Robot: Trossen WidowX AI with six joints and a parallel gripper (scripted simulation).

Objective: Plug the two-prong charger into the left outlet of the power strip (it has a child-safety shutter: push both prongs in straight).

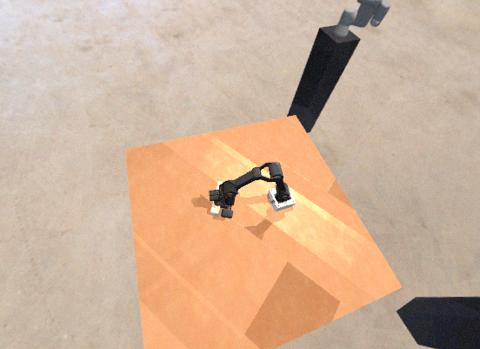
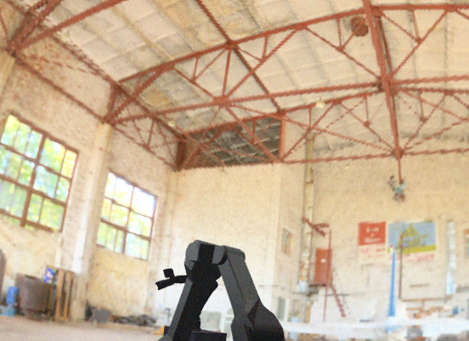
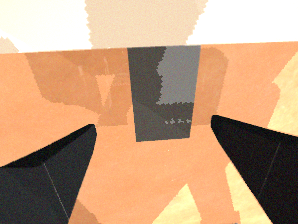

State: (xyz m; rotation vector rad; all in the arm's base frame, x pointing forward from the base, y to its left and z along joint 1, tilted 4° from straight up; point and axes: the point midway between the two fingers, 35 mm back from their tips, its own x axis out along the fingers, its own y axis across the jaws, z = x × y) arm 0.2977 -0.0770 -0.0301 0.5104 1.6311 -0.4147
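Observation:
The dark grey block [image 3: 165, 95], apparently the charger, lies in the middle of the wrist view with its far end at the near edge of the white power strip [image 3: 60, 25]. No prongs show, and the strip's outlets are out of this view. In the top view the strip [image 1: 215, 211] is mostly hidden under the arm's hand. My gripper [image 3: 154, 124] [image 1: 220, 204] is open and empty. Its fingertips stand left and right of the block's near part, with a gap on each side. Whether they are level with it in height cannot be told.
The orange-brown wooden table top [image 1: 174, 250] bears the arm's white base [image 1: 275, 202], to the right of the hand. A tall black pedestal [image 1: 323, 71] stands beyond the table's back right corner. Another black shape [image 1: 448, 321] is at the lower right, off the table.

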